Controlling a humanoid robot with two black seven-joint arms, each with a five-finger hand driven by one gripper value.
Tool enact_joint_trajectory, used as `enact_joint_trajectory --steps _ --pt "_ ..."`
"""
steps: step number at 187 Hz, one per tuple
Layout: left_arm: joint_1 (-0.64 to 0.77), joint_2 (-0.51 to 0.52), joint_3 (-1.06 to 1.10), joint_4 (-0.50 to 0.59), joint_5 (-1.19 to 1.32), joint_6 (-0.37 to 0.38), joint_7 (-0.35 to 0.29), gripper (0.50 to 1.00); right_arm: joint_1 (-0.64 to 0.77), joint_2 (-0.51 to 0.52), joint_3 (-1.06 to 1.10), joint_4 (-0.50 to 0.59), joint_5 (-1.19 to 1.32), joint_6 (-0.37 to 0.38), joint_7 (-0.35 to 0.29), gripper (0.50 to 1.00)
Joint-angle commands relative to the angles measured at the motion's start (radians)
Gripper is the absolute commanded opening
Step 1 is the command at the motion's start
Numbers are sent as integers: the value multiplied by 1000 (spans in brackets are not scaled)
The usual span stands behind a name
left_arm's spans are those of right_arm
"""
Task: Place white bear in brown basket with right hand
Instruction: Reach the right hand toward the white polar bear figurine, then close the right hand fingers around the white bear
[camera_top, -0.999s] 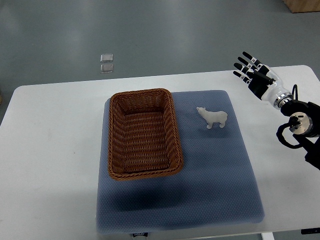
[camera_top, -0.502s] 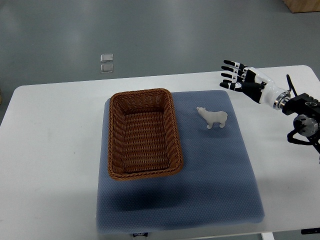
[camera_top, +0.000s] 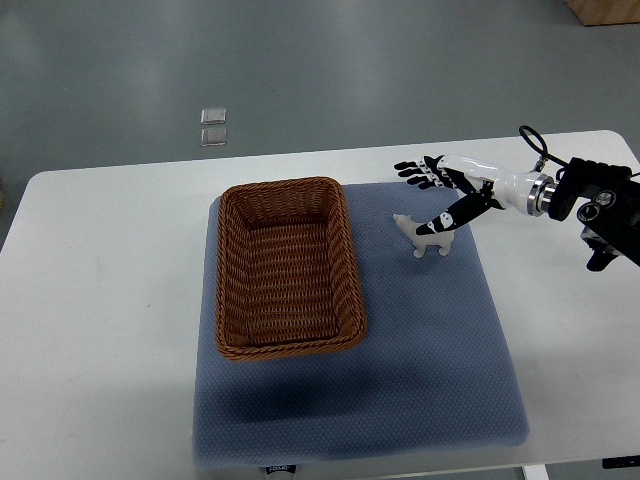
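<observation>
A small white bear (camera_top: 420, 236) stands on the blue mat (camera_top: 420, 340), just right of the brown wicker basket (camera_top: 287, 267), which holds nothing. My right hand (camera_top: 430, 195) reaches in from the right edge and hovers over the bear's back. Its fingers (camera_top: 415, 171) are spread toward the left and its thumb (camera_top: 442, 220) points left over the bear's back. The hand is open and grips nothing. My left arm does not show.
The mat lies on a white table (camera_top: 100, 300) whose far edge runs above the basket. Two small clear squares (camera_top: 212, 126) lie on the grey floor beyond the table. A brown box corner (camera_top: 605, 10) shows at the top right.
My right hand has swung left and down from the table's right rear corner to just over the bear, turning its palm downward. The bear and basket have stayed put.
</observation>
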Motion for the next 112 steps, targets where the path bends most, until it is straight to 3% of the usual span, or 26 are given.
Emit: enact_joint_trajectory --steps 1,38,89,112 --pt "0 0 1 0 1 0 0 1000 -6 -1 -28 9 -66 -54 -3 895" --pt "0 0 1 0 1 0 0 1000 -6 -1 -103 9 -163 -181 -14 883" --pt "1 0 -1 0 0 0 0 1000 -1 -11 -152 9 -174 -187 -14 868" --pt "0 0 1 0 0 0 -1 1000 -1 -11 -154 9 -215 -187 -14 807"
